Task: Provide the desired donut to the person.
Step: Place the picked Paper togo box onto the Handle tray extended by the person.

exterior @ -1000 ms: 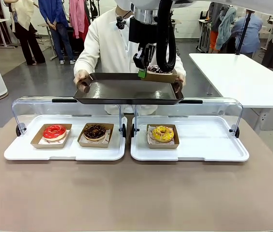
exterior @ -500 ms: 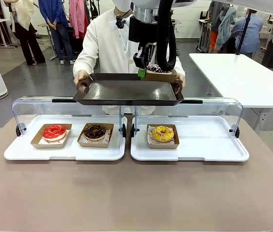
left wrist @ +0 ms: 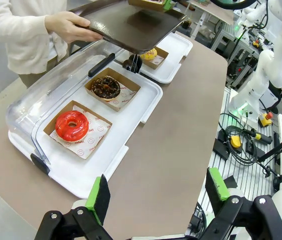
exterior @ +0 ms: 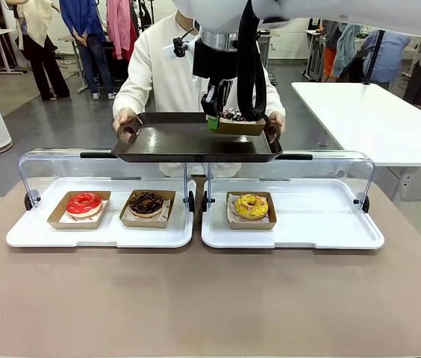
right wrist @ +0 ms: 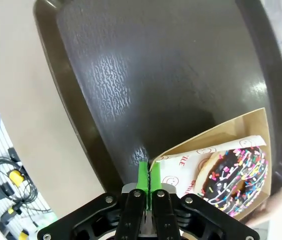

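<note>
The sprinkled chocolate donut point(exterior: 233, 115) lies in its brown paper tray point(exterior: 239, 127) at the upper centre of the front view, over the right part of the dark serving tray point(exterior: 184, 142). The person point(exterior: 162, 67) holds that serving tray by both ends above the display cases. I cannot tell whether the paper tray already rests on it. The right fingers point(exterior: 212, 121) are pinched fully together on the paper tray's near corner, as the right wrist view shows: green pads point(right wrist: 142, 175) meet at the card's edge, and the donut point(right wrist: 233, 172) is at lower right. Below on the desk point(exterior: 210, 298), from left to right, a red-glazed donut point(exterior: 83, 203) and a plain chocolate donut point(exterior: 147, 202) share the left white case point(exterior: 98, 239). A yellow donut point(exterior: 250, 206) sits in the right case point(exterior: 315, 235). Both clear lids are raised. In the left wrist view the left fingers point(left wrist: 98, 197) stand wide apart at the bottom edge, holding nothing.
</note>
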{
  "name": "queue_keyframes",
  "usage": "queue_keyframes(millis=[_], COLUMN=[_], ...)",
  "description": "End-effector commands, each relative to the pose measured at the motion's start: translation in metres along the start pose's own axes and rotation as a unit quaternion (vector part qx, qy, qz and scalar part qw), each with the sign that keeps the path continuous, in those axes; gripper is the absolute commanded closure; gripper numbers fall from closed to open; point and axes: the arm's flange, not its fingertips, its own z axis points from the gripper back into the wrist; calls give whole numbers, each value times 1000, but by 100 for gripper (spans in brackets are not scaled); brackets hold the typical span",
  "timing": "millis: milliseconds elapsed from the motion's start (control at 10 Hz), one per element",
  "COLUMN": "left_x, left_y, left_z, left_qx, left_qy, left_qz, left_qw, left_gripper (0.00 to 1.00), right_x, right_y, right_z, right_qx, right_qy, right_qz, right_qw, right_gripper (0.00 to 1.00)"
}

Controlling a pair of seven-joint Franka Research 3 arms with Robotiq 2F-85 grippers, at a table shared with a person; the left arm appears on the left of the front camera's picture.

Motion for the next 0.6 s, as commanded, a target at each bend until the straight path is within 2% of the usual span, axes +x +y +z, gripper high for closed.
queue_keyframes(millis=[0, 300, 400, 500], left_x=[1, 1, 1, 1], left_y=[0, 0, 0, 0], left_z=[1, 1, 1, 1], left_qx=[-3, -3, -3, -3], left_qy=[-10, -10, -10, -10], left_qz=[-6, -6, -6, -6], left_qw=[1000, 1000, 1000, 1000], left_gripper=[0, 0, 0, 0], right_x=[-2, -1, -1, -1], right_y=[-3, -4, -5, -4], right_z=[-12, -21, -21, -19], right_qx=[12, 13, 9, 10], right_qy=[-5, -6, -9, -10], right_qz=[-10, -2, -10, -6], right_qw=[1000, 1000, 1000, 1000], right_gripper=[99, 99, 75, 39])
